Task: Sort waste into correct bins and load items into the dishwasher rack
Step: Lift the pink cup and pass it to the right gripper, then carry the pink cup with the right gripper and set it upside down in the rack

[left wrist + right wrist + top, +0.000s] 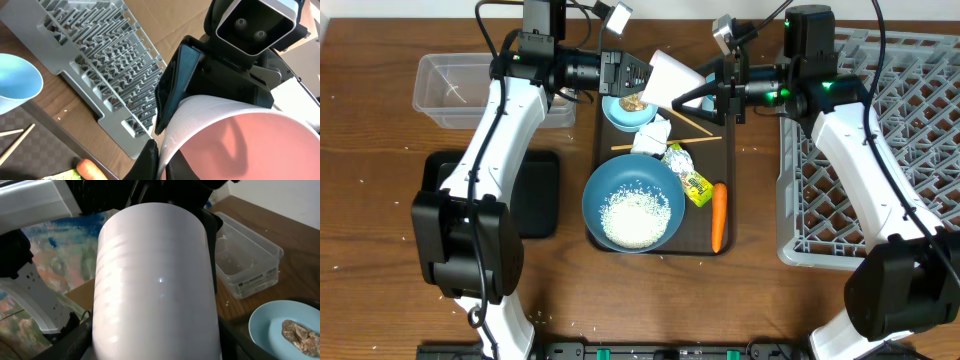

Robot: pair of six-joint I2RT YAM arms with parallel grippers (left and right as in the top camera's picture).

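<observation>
The pinkish-white cup (670,78) hangs on its side above the back of the brown tray, between both arms. My left gripper (642,75) is shut on its rim; in the left wrist view the rim (235,135) is pinched between the fingers (150,160). My right gripper (705,97) is shut around the cup body (155,280), a dark finger on each side. Below sits the small light blue bowl (628,108) holding a brown food lump (300,332). The large blue bowl (633,205) holds white rice. A carrot (719,215), wrapper (692,180), tissue (650,137) and chopsticks (690,128) lie on the tray.
The grey dishwasher rack (920,120) fills the right side, under my right arm. A clear tub (460,90) stands at the back left and a black tray (535,190) in front of it. The brown serving tray (695,232) is in the middle. Rice grains dot the table.
</observation>
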